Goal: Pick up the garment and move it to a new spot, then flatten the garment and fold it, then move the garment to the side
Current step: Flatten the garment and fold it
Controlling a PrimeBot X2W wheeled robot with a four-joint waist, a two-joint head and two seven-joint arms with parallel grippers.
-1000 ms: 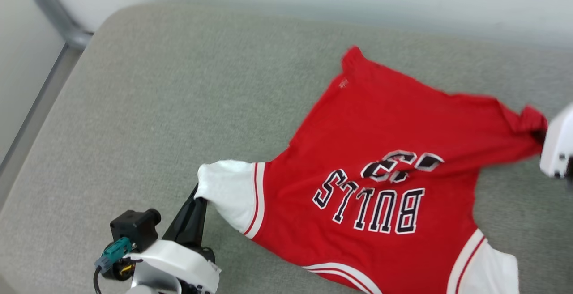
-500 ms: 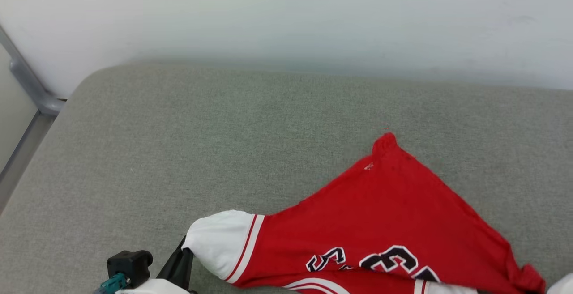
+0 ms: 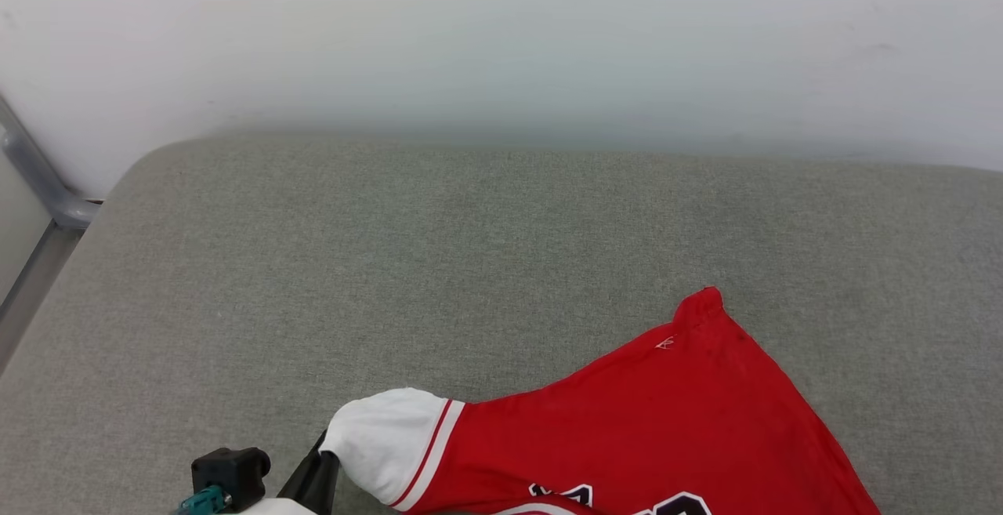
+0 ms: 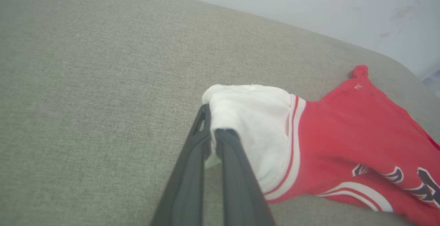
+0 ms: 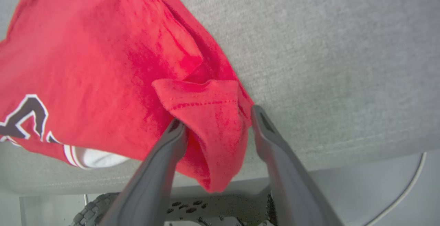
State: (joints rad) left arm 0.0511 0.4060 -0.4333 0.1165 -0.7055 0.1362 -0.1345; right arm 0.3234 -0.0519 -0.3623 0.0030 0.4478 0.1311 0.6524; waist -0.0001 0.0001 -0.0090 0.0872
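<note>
We pinch the red jersey's (image 3: 666,421) white sleeve (image 4: 254,116) with the left gripper (image 4: 215,120) to anchor it at the grey cushion's (image 3: 392,248) near edge, while the right gripper's (image 5: 217,117) fingers (image 5: 158,171) stand spread around its hem (image 5: 206,105), apparently to free it.

- Left of the shirt (image 3: 666,421): bare grey cushion (image 3: 353,248), open to approach from above or from the side.
- Beyond the shirt: a band of bare cushion, then a pale wall (image 3: 501,45) rising at the cushion's far edge, which limits reach.
- Far left of the shirt, past the cushion's rounded corner: a grey metal rail (image 3: 31,174) slants along the wall.
- At the shirt's white sleeve: the left gripper (image 4: 213,122), clamped on the cloth, blocks the near-left side.
- At the shirt's red corner, hanging over the cushion's front edge: the right gripper (image 5: 218,117), fingers spread either side of the fold, with a treaded tyre (image 5: 89,210) below.
</note>
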